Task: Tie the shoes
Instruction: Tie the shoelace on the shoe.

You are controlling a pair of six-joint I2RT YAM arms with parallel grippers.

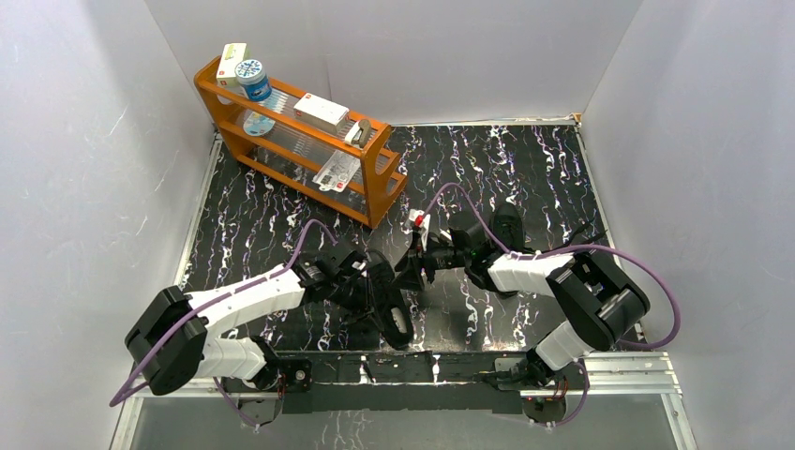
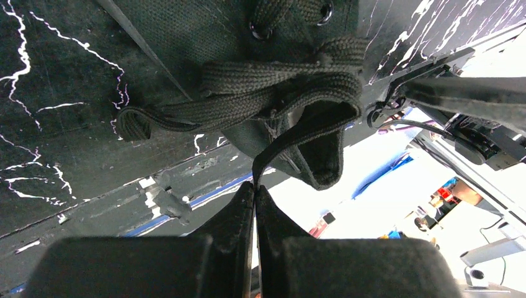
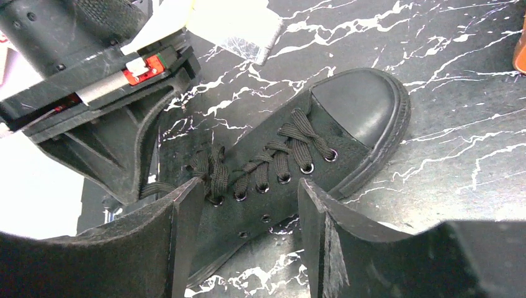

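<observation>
One black low-top shoe (image 1: 390,302) lies near the table's front edge between my two grippers, its toe pointing away from the edge. The right wrist view shows its rubber toe cap (image 3: 363,105) and the crossed laces (image 3: 291,139). My left gripper (image 2: 255,189) is shut on a thin black lace strand (image 2: 291,133), which curves slackly from the knotted lace bundle (image 2: 279,87) at the shoe's opening. A slack lace loop (image 2: 133,121) sticks out from the bundle. My right gripper (image 3: 251,192) hangs open over the shoe's eyelet side, holding nothing. I cannot make out a second shoe for certain.
An orange rack (image 1: 300,141) holding boxes and a bottle stands at the back left. White walls close in the black marbled table (image 1: 525,169) on three sides. The metal front rail (image 1: 469,366) lies just behind the shoe's heel.
</observation>
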